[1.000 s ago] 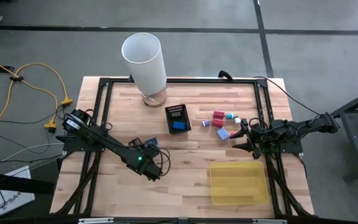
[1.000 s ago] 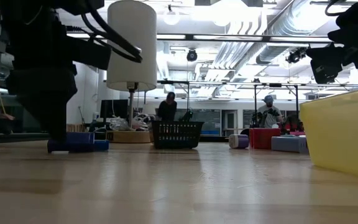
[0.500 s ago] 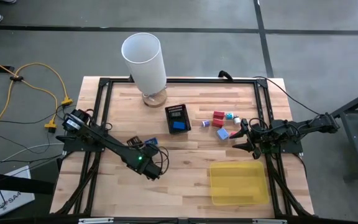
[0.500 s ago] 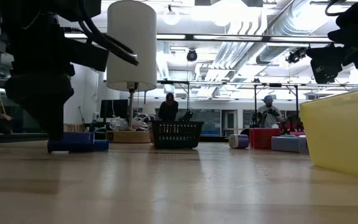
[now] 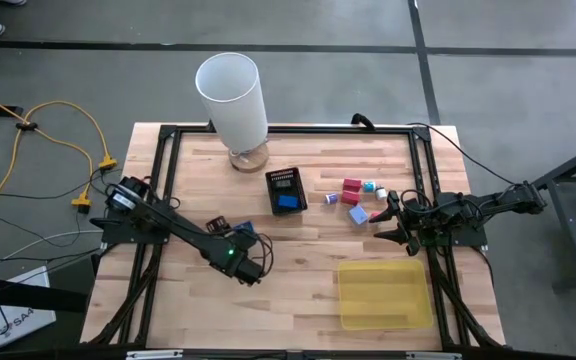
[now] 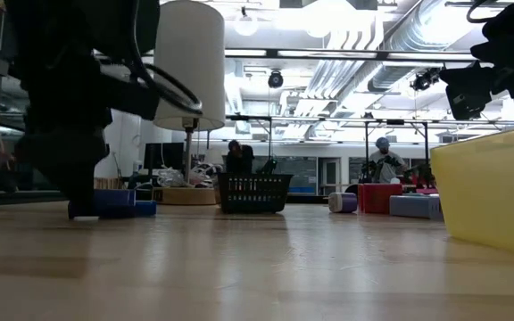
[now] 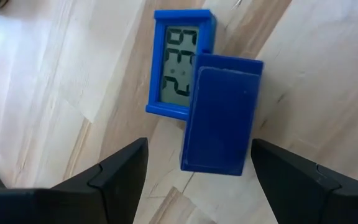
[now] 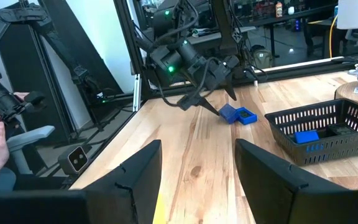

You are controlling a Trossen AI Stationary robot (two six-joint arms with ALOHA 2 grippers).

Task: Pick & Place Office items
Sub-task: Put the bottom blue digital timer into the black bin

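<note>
Left arm stretched diagonally inward, left gripper (image 5: 251, 268) low over the bench, jaws spread wide, the dark blue block between them. Right arm parked at right edge, right gripper (image 5: 384, 222) pointing inward, jaws apart, empty.

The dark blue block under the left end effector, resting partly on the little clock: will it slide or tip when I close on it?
The dark blue block looks rigid, flat-sided and smooth, so probably light and somewhat slippery. It overlaps the blue clock, so it may rock or shift. The left end effector is open, its fingers on either side of it.
</note>
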